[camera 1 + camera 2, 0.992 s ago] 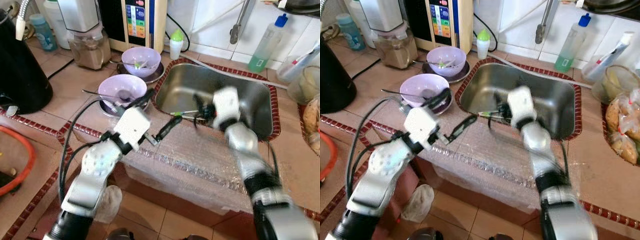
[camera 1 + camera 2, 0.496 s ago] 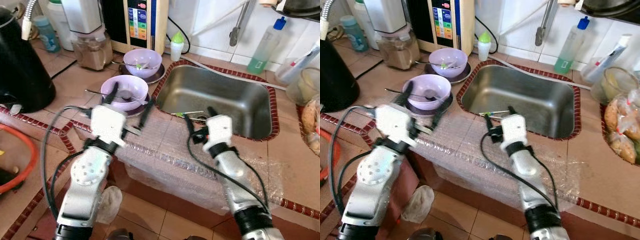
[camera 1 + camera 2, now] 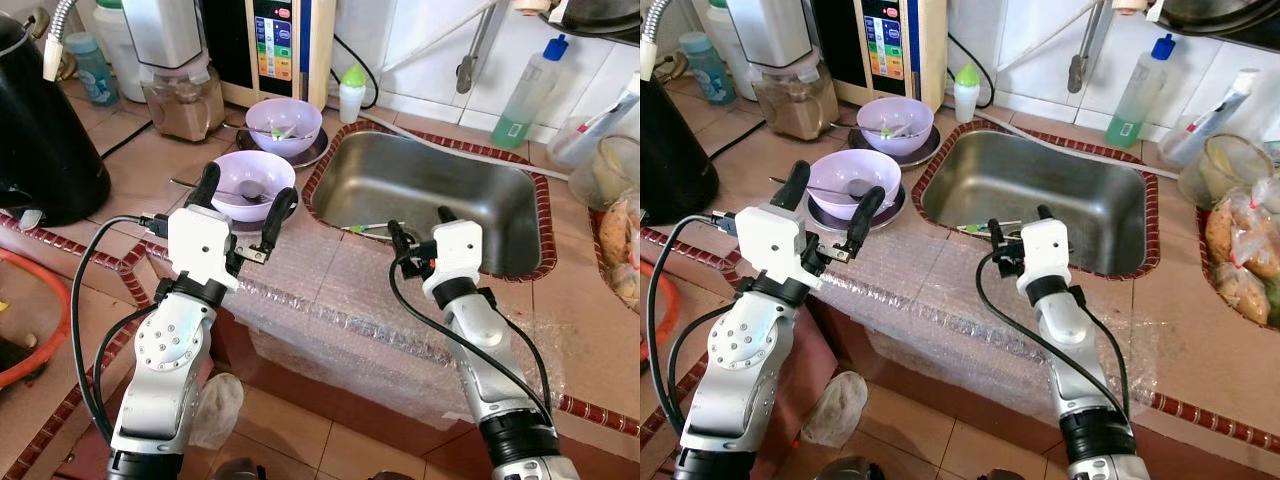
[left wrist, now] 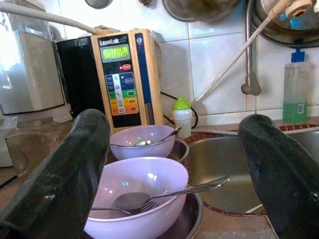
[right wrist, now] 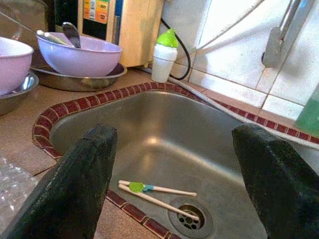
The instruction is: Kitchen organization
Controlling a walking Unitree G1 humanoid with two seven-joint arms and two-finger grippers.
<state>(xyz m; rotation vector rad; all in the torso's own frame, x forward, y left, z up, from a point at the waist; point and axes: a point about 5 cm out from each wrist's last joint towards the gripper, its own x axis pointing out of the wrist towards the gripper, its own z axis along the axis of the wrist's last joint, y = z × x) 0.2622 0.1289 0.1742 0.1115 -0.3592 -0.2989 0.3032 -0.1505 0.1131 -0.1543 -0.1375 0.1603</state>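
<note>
Bowls: two lilac plastic bowls, each on a steel plate; the near bowl (image 3: 248,185) holds a spoon and a fork (image 4: 164,195), the far bowl (image 3: 284,121) sits at 12 o'clock from it.
Chopsticks: one pale pair with a green clip (image 5: 157,193) lies on the steel sink (image 3: 480,190) floor, just beside the drain.
My left gripper (image 3: 246,198): fingers spread wide, holding nothing, raised at the near bowl's 6 o'clock edge.
My right gripper (image 3: 418,222): fingers wide apart, holding nothing, at the sink's 6 o'clock rim.
Bottles: one small white bottle with a green cap (image 3: 351,90), one clear bottle of green liquid (image 3: 531,91).
Open room: a bubble-wrap sheet (image 3: 330,300) drapes the counter edge between my arms.
Cut off: a black appliance (image 3: 40,140) at 9 o'clock and bagged items at 3 o'clock.
</note>
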